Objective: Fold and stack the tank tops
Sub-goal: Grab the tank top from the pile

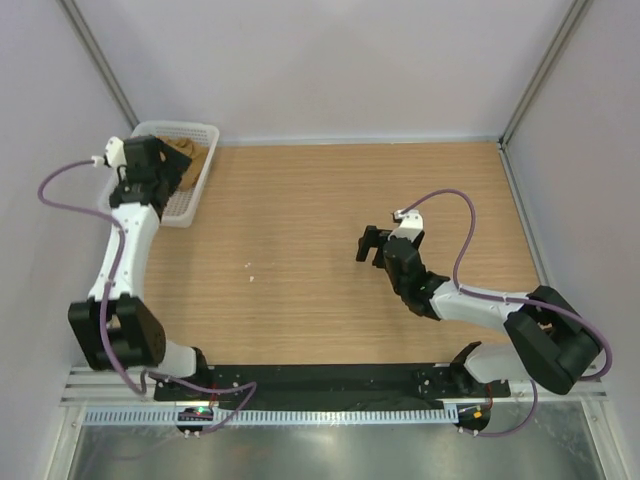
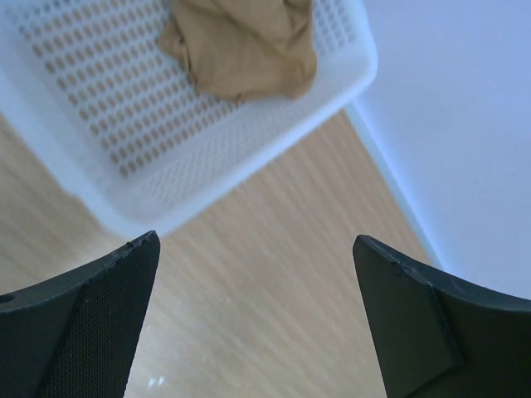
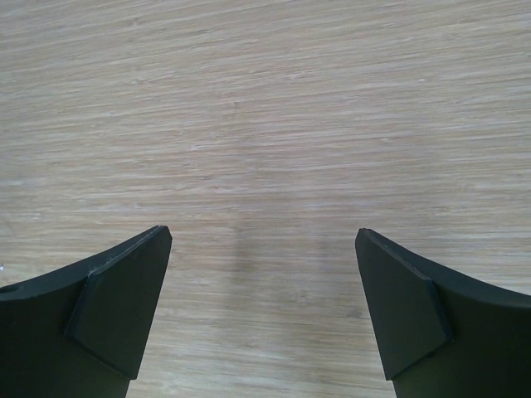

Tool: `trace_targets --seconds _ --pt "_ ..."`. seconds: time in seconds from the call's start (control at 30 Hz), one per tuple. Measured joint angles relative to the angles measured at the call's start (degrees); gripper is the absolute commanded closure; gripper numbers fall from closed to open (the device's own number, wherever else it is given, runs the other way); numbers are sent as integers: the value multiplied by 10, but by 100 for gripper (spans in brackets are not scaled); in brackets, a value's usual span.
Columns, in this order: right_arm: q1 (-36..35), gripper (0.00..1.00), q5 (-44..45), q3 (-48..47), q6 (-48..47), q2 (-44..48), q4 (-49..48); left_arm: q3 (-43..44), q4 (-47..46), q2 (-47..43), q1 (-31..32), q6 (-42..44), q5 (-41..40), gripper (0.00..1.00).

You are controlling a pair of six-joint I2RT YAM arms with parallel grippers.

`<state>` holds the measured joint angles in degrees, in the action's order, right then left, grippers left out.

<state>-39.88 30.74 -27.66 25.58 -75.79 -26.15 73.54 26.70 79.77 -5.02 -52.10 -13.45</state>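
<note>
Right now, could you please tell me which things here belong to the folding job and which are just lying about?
Job: tan tank top, crumpled; left gripper, open; right gripper, open.
Lying about: white mesh basket holding the top; wooden table.

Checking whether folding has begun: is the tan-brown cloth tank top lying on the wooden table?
No, the tan-brown cloth tank top sits crumpled inside the white plastic mesh basket.

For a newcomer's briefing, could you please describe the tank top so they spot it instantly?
In the far left corner of the wooden table sits a white plastic mesh basket. Crumpled inside lies the tan-brown soft cloth tank top. It is the only fabric in sight.
</note>
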Motion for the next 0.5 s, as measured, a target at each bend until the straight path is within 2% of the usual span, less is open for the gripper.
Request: trace_targets --seconds 0.13,0.37,0.5 --pt "0 0 0 7 -1 4 -5 184 43 159 -33 0 -12 1" --pt "0 0 0 9 -5 4 -10 444 118 419 -38 0 -69 2" --pt "0 0 0 10 -10 5 -13 525 136 533 -47 -6 -76 2"
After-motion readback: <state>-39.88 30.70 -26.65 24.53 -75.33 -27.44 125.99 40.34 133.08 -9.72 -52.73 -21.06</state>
